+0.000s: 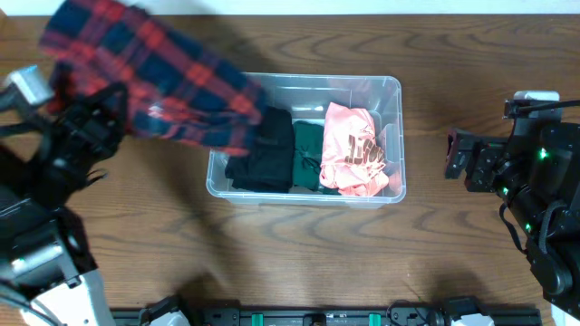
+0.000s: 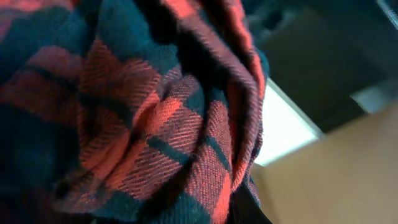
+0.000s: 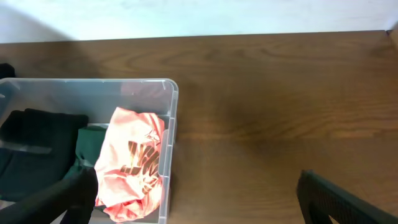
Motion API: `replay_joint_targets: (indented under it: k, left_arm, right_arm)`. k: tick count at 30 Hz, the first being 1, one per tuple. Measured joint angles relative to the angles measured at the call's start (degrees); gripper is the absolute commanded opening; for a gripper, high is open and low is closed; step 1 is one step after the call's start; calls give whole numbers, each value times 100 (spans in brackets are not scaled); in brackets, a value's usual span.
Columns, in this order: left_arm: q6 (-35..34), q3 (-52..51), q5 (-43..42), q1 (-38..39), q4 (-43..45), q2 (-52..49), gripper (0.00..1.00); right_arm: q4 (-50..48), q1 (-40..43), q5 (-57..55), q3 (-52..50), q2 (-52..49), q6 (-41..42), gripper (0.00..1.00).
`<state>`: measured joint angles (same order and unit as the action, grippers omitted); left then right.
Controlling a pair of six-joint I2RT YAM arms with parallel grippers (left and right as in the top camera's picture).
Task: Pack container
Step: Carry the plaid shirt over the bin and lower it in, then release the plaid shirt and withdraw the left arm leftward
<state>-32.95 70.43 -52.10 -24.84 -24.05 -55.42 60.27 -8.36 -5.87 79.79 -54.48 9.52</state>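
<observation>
As a shirt (image 1: 154, 77) is gripped aloft by the left gripper (image 1: 113, 101) over the container (image 1: 362, 78), the right gripper (image 3: 199, 208) is spread wide, empty.

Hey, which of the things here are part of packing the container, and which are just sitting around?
In the job: container; plaid garment, held aloft over its left end; black garment, green garment and pink garment inside it.
Just about: right gripper, open, off to the container's right; wooden table.
</observation>
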Motion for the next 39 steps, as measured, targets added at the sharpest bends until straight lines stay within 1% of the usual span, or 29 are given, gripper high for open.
replay_joint_targets:
  k: [2, 5, 8, 12, 14, 17, 21, 27, 31, 32, 33, 34, 36, 37, 39]
  left_arm:
    - [-269, 0, 245, 579, 111, -37, 6]
    - [-573, 0, 940, 1622, 144, -164, 6]
    - [-802, 0, 1832, 2723, 271, -442, 6]
    - [-1158, 0, 3261, 4203, 564, -1078, 6]
    - [-1290, -2, 3880, 4791, 807, -1458, 6]
    - [-1497, -2, 4675, 5466, 1180, -2028, 6]
    - [-1915, -2, 5440, 5960, 1200, -2669, 6]
    - [-2240, -2, 5982, 6135, 1150, -3399, 6]
    - [-2310, -2, 6443, 6212, 348, -3493, 6]
    - [-2326, -2, 6610, 6231, 66, -3491, 9]
    - [-2339, -2, 6756, 6247, -170, -3491, 16]
    - [-2341, -2, 6861, 6258, -361, -3493, 24]
    - [-2350, -2, 7040, 6275, -669, -3493, 46]
    - [-2308, -2, 7097, 6279, -817, -3493, 50]
    - [-2197, -2, 7197, 6288, -1150, -3493, 50]
  right_arm:
    - [-2, 0, 0, 0, 0, 0, 99]
    - [0, 0, 0, 0, 0, 0, 99]
    - [-2, 0, 0, 0, 2, 0, 99]
    - [-2, 0, -2, 0, 0, 0, 99]
    - [-4, 0, -2, 0, 0, 0, 99]
    - [-2, 0, -4, 0, 0, 0, 99]
    - [0, 0, -4, 0, 0, 0, 99]
    - [0, 0, -4, 0, 0, 0, 99]
    - [2, 0, -4, 0, 0, 0, 99]
    - [2, 0, -7, 0, 0, -2, 99]
    - [2, 0, -7, 0, 0, -2, 99]
    - [2, 0, -7, 0, 0, -2, 99]
    - [2, 0, -9, 0, 0, 0, 99]
    - [0, 0, -9, 0, 0, -2, 99]
    - [0, 0, -9, 0, 0, -2, 99]
